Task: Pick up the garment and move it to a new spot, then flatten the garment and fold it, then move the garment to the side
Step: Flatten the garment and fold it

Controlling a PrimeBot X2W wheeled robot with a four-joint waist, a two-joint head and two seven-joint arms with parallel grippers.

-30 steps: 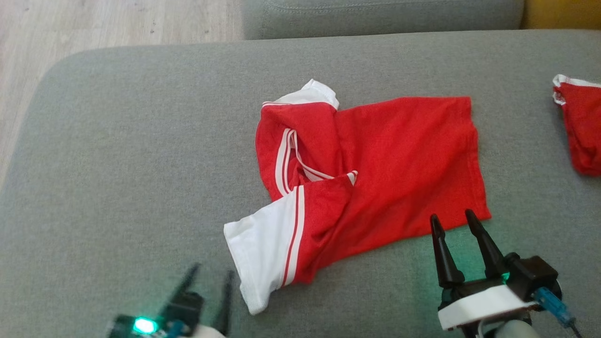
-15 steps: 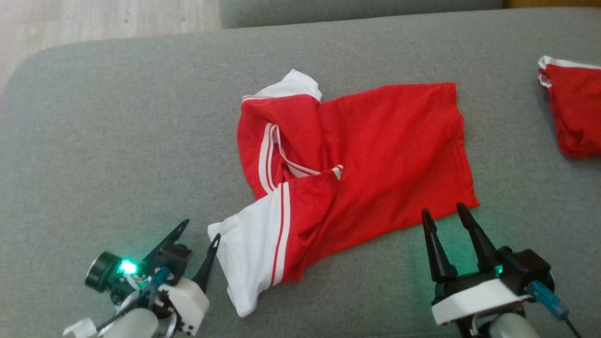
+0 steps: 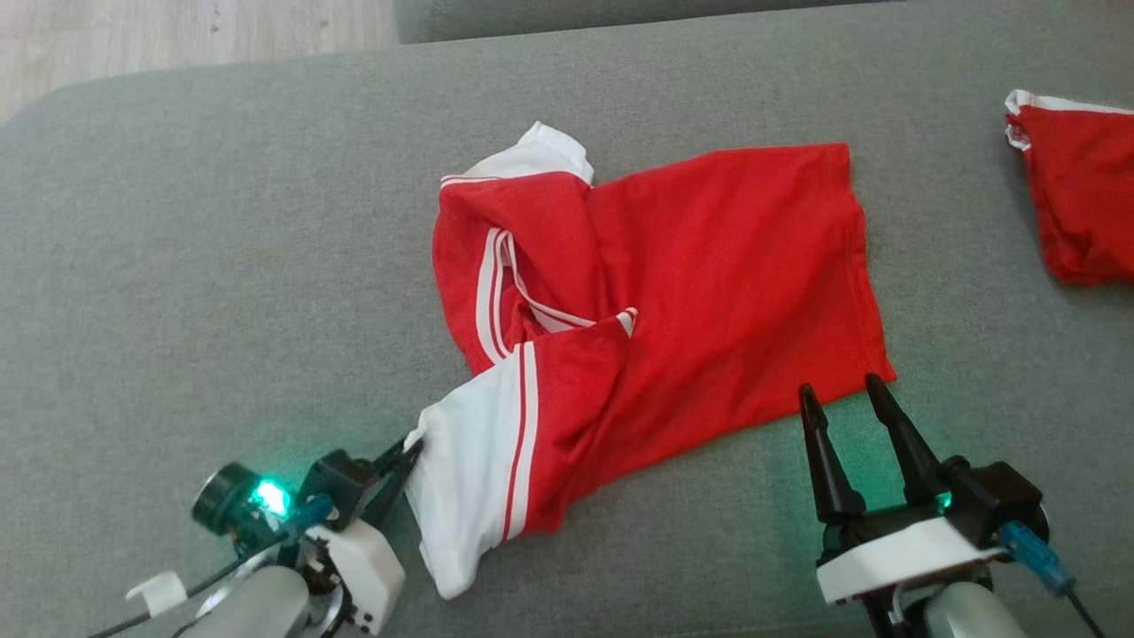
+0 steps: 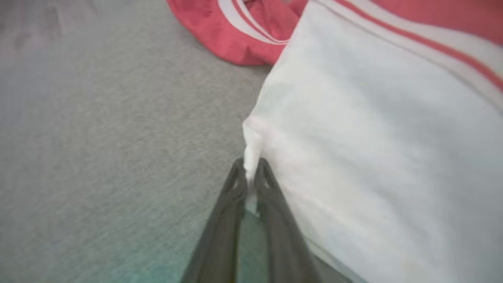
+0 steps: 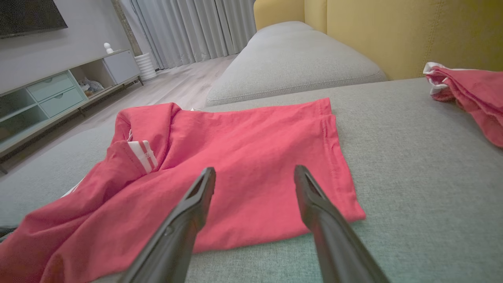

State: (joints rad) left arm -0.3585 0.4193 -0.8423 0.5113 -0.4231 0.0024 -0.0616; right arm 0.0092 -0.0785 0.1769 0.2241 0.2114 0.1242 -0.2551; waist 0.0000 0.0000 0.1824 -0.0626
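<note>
Lower left: the left gripper (image 3: 409, 454) sits low over the grey sofa (image 3: 221, 266), arm reaching in from the corner and fingers angled toward the middle. Its jaws are pinched tight on the red shirt (image 3: 709, 283) at the corner of its white sleeve (image 3: 465, 478); the left wrist view shows white cloth squeezed between the tips. The shirt lies rumpled mid-cushion, its body spread to the right. Lower right: the right gripper (image 3: 839, 386) points forward, jaws wide and holding nothing, tips at the shirt's near hem. Far right, another red garment (image 3: 1076, 213) lies well apart.
</note>
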